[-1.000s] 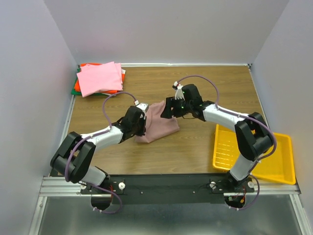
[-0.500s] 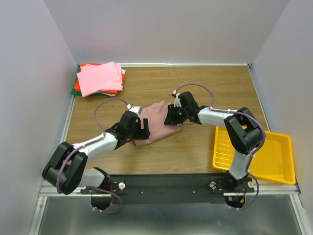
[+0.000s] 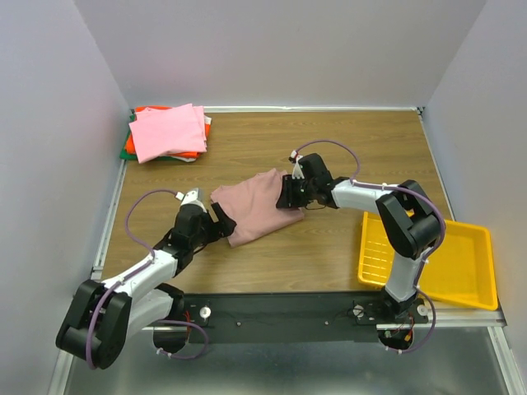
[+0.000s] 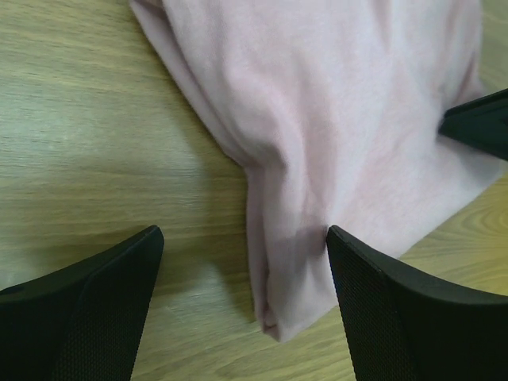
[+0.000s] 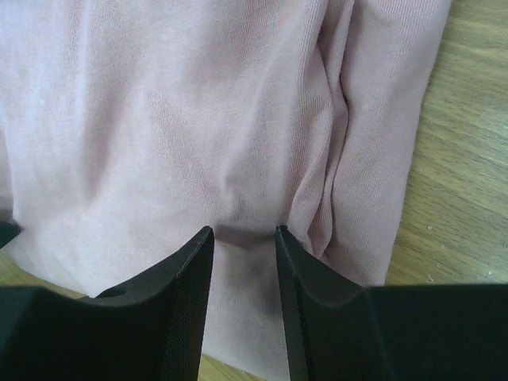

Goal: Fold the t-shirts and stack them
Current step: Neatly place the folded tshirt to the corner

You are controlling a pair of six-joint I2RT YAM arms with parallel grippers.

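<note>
Although the desk (image 3: 370, 140) carries little, it counts out as one yellow tray (image 3: 461, 265) at the near right, one loose mauve shirt (image 3: 255, 206) in the middle, and one stack of several folded shirts in the far left corner: a pink shirt (image 3: 169, 132) on top, an orange-red shirt (image 3: 192, 154) and a white one beneath, and a green shirt (image 3: 128, 153) showing only its edge. The mauve shirt lies slantwise, folded to a rough oblong, with soft creases and a doubled edge. The left claw (image 4: 242, 234) stands wide, with the shirt's near corner between its fingers. The right claw (image 5: 242, 232) is narrow, part open over the cloth at the shirt's right side.
</note>
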